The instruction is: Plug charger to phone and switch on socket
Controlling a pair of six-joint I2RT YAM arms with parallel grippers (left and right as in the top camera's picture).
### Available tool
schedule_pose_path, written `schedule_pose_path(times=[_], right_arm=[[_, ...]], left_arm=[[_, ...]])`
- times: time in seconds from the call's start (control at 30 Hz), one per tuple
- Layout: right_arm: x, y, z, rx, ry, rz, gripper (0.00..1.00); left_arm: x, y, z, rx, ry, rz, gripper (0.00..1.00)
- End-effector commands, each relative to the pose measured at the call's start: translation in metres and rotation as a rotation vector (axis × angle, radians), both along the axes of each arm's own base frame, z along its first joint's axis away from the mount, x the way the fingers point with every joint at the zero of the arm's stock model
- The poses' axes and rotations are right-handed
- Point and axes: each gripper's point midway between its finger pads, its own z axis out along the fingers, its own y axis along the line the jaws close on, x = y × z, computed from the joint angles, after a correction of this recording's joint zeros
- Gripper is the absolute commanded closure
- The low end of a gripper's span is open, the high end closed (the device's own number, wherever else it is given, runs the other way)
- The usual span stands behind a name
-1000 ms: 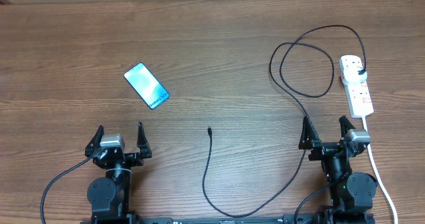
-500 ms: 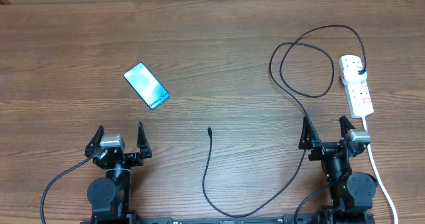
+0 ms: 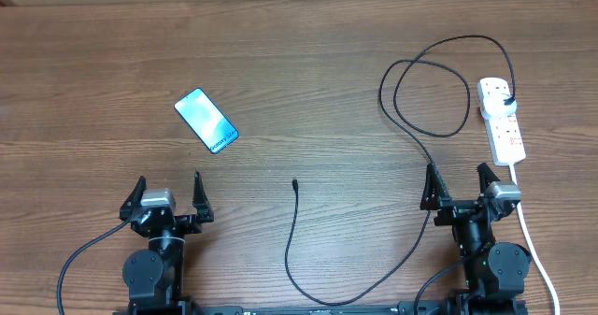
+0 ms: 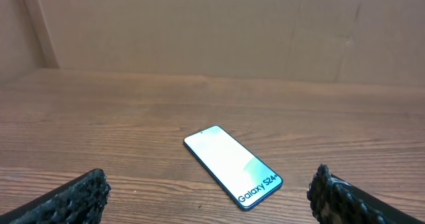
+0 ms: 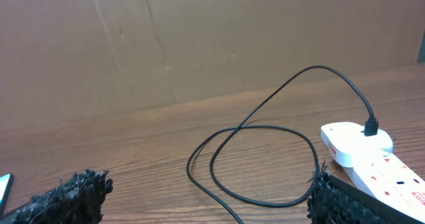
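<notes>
Charger [image 3: 295,195] loop between phone [image 3: 206,121] and socket [image 3: 503,121]

Right wrist view: the socket [image 5: 355,143] runs off the right edge, only a sliver of the phone [image 5: 3,187] shows at the left; overhead, the socket's switches [image 3: 505,126] are too small to read.

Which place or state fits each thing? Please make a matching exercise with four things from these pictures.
Things:
1. phone
2. cable tip
3. socket
4. left hand

Places or states:
A. open, holding nothing
B. far right, a black plug in it
C. centre, lying loose
D. left side, screen lit cyan

Pairs: 1-D, 2-C, 3-B, 4-A
</notes>
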Motion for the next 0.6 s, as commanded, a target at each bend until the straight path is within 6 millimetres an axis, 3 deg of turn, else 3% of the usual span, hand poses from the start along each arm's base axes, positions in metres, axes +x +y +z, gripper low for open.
schedule_pose_path(times=[0.0,0.57], right_arm=[[0.0,0.0003,-0.0019,-0.004,-0.004,-0.001,0.0],[0.0,0.0003,-0.0019,-0.004,-0.004,-0.001,0.0]], left_arm=[[-0.0003,0.0013,-0.0004,0.023,-0.001,0.004,0.0],[-0.0005,0.0043,-0.0004,0.024,-0.001,0.021,0.0]])
